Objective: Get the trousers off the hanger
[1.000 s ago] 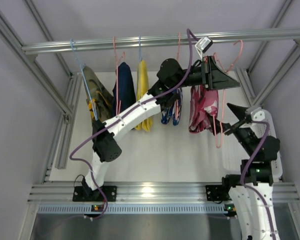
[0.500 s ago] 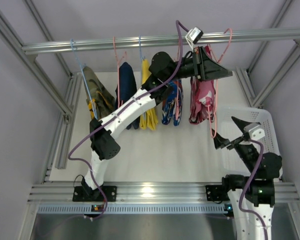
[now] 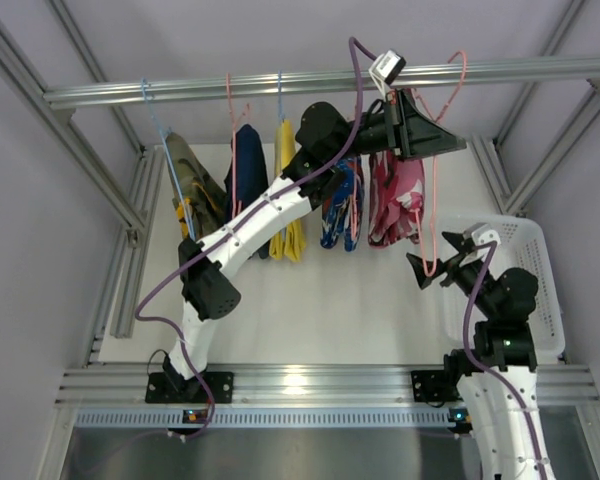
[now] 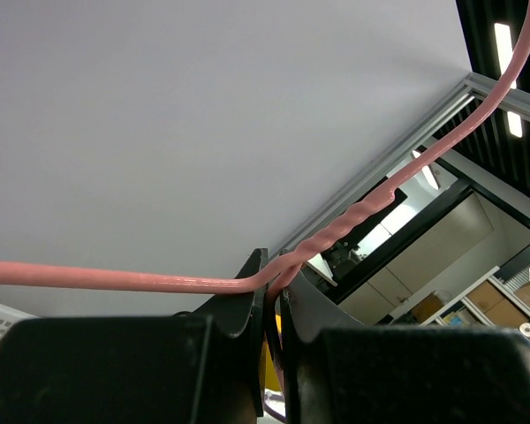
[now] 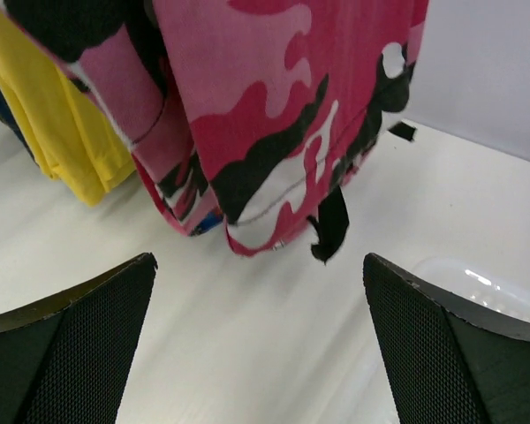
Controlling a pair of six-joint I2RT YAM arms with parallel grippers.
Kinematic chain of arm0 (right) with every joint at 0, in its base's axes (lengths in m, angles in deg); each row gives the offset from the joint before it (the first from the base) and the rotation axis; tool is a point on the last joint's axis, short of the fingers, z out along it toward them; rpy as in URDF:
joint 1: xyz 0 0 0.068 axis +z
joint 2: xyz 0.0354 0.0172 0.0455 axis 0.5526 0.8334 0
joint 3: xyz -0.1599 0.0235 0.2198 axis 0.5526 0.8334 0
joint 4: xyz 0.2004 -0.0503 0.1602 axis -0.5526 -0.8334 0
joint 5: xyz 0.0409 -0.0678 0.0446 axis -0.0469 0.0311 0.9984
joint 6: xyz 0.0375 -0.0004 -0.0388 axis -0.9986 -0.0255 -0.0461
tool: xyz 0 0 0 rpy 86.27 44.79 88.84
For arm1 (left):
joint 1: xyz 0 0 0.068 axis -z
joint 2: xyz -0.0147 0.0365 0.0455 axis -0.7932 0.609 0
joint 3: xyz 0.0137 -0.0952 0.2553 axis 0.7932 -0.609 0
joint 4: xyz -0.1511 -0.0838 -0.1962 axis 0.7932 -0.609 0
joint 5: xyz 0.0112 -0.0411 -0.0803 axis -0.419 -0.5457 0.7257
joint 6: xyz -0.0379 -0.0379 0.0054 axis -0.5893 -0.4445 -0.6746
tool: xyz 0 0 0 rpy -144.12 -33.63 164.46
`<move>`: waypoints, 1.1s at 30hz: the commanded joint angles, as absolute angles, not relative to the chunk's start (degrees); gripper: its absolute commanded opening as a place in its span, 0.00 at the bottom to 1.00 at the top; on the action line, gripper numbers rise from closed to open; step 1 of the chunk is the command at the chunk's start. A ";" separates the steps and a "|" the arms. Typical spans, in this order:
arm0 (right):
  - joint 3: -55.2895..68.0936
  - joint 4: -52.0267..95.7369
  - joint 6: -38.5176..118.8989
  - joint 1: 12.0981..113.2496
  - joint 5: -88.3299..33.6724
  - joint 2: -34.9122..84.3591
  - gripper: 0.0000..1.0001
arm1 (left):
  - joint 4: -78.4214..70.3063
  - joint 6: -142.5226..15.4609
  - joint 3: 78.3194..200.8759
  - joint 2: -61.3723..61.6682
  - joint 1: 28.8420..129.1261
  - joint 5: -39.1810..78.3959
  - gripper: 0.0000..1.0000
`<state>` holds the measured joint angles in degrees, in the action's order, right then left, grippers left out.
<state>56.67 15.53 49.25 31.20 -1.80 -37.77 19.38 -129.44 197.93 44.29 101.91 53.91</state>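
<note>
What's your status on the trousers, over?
Left gripper shut on pink hanger. Right gripper open, short of red-pink trousers. Nothing in between.

Red-pink camouflage cloth trousers [image 5: 283, 106]: top cut off.
Blue printed cloth trousers [image 3: 340, 208]: top behind left arm [image 3: 255, 225].
Pink wire hanger [image 4: 115, 280]: both ends cut off.

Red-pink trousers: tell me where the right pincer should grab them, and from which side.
Probably best to grip the loose bottom edge of the red-pink trousers, coming from below and in front with the open right pincer. They hang over the pink hanger that the left pincer clamps, so that edge dangles free.
</note>
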 commanded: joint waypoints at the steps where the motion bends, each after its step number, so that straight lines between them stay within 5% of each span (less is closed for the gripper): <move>1: 56.46 28.94 45.51 31.79 0.63 -34.39 1.00 | 30.05 -127.45 202.43 39.53 102.23 52.74 0.00; 15: 57.08 42.14 49.02 36.62 -5.18 -24.11 0.99 | 31.19 -128.59 203.83 40.14 103.81 52.65 0.00; 33: 57.25 23.15 51.40 36.54 -6.40 -36.59 1.00 | 31.72 -128.24 206.30 39.62 100.74 53.18 0.00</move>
